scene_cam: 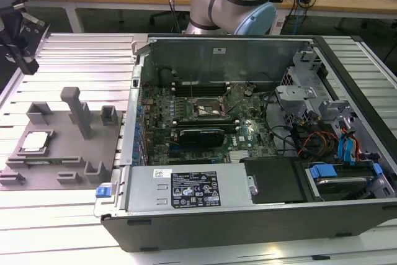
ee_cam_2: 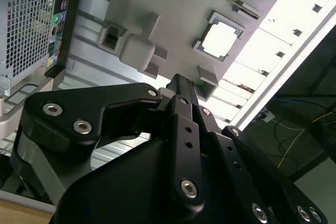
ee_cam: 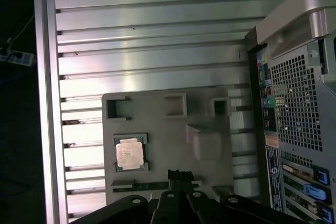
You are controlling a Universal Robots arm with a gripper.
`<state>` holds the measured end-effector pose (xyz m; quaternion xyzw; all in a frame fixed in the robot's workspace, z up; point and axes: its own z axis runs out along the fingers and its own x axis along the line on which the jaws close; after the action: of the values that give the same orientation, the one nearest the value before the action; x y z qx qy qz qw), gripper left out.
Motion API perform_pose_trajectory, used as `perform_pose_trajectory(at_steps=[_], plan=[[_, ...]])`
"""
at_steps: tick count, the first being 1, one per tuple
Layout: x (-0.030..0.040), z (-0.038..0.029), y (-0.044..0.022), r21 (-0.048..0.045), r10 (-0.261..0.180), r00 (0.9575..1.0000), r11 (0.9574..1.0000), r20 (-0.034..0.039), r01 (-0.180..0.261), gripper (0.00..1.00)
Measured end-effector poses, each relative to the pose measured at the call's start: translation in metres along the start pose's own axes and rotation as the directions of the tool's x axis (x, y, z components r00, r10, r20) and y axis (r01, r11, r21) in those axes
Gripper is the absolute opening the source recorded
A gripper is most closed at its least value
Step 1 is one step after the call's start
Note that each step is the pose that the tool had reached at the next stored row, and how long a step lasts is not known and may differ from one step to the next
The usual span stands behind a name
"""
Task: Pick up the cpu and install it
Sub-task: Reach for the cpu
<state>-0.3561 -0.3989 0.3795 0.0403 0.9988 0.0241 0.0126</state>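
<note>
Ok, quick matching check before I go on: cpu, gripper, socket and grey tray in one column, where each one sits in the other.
1. cpu
2. gripper
3. socket
4. grey tray

A. on the slatted table, at the exterior view's left of the computer case
B. inside the computer case, on the board
C. in the air, apart from the cpu, jaws shut on nothing
D. lying in a recess of the grey tray

Pairs: 1-D, 2-C, 3-B, 4-A
</note>
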Motion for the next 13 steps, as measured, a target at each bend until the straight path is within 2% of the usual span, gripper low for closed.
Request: perform_pose_trajectory(at_steps=[3, 7, 9, 13], plan=[[0.0036, 0.0024, -0.0004, -0.0003, 0.000, 1.0000, 1.0000, 0.0003, 0.000, 0.11], [0.0077, 0.0090, -0.0013, 0.0000, 0.000, 1.0000, 1.0000, 0.0000, 0.000, 0.11], [0.0096, 0.0153, -0.0022, -0.0001, 0.000, 1.0000, 1.0000, 0.0000, 0.000, 0.11], [0.0116, 0.0238, -0.0050, 0.0000, 0.000, 1.0000, 1.0000, 0.0000, 0.000, 0.11]])
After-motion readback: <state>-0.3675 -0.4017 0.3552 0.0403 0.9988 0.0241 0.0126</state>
